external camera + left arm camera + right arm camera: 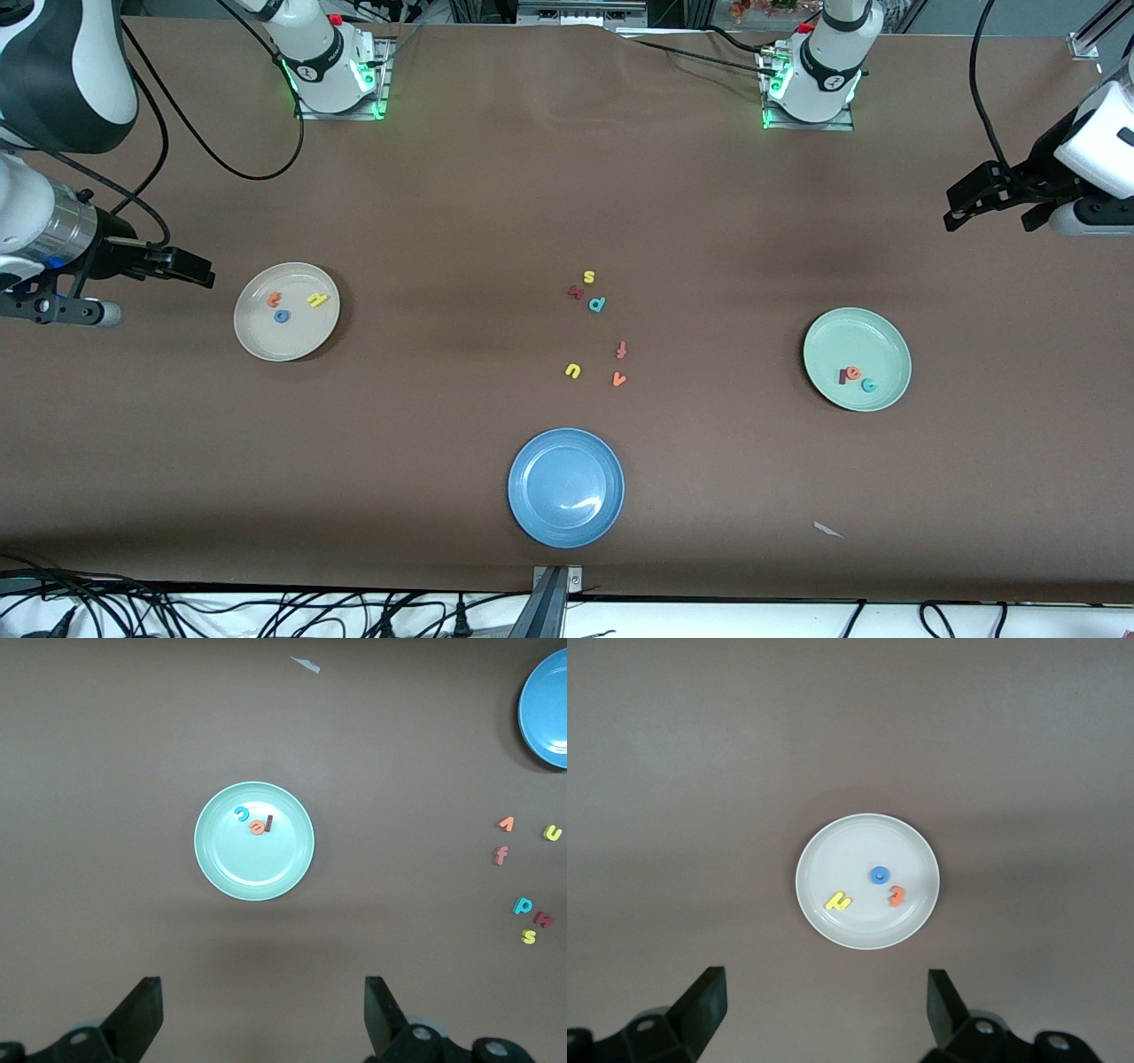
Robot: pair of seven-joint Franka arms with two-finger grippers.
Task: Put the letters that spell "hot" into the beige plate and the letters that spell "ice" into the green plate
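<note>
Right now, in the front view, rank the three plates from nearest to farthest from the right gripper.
From the open right gripper:
1. beige plate, right beside it, at the right arm's end.
2. blue plate, mid-table, nearest the camera.
3. green plate, at the left arm's end.

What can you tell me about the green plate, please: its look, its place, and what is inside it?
The round, pale mint-green shallow plate looks smooth and glossy, perhaps plastic or ceramic, with a low raised rim. It sits flat on the brown table, toward the left arm's end. Three small foam letters lie close together in it: a dark red bar-shaped i, an orange e and a teal c, in the part nearer the front camera. Nothing else touches the plate.
</note>
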